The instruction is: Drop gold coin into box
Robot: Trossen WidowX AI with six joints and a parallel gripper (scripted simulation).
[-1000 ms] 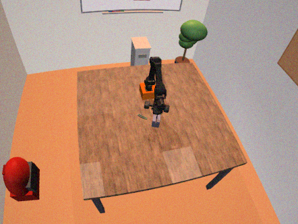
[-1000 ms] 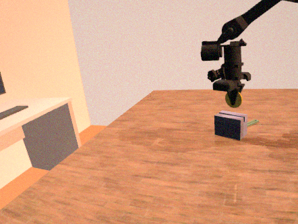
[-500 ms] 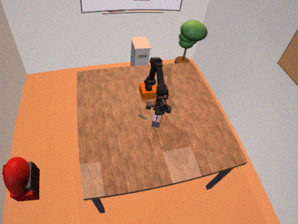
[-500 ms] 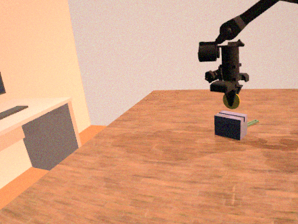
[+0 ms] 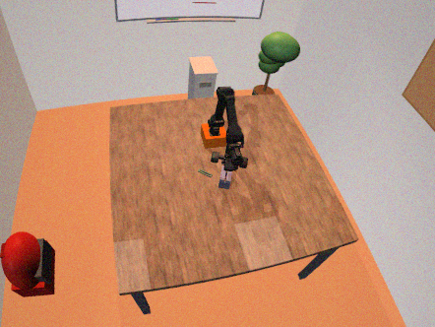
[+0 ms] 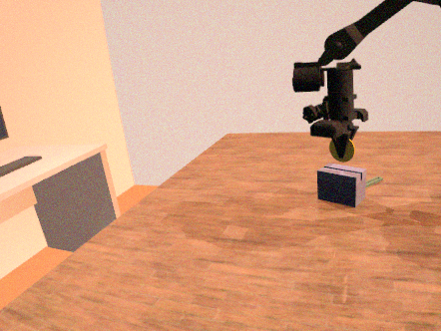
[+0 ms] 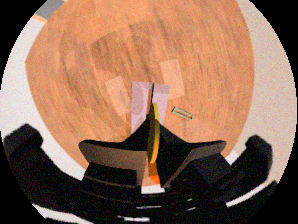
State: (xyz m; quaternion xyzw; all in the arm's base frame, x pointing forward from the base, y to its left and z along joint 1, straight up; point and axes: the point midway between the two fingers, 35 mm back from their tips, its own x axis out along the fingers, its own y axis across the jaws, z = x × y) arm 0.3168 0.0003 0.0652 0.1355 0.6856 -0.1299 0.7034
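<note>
The coin [image 6: 342, 149] is held clamped edge-on in the gripper [image 6: 341, 145], just above the slot of the box [image 6: 340, 185]; the holder [image 6: 374, 181] is seen just behind the box.

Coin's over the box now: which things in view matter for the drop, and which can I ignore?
Matters:
gold coin, held on edge in the gripper
grey box and its lid slot
green holder, coin gone from it

Ignore:
potted plant
white cabinet
red object on the floor
</note>
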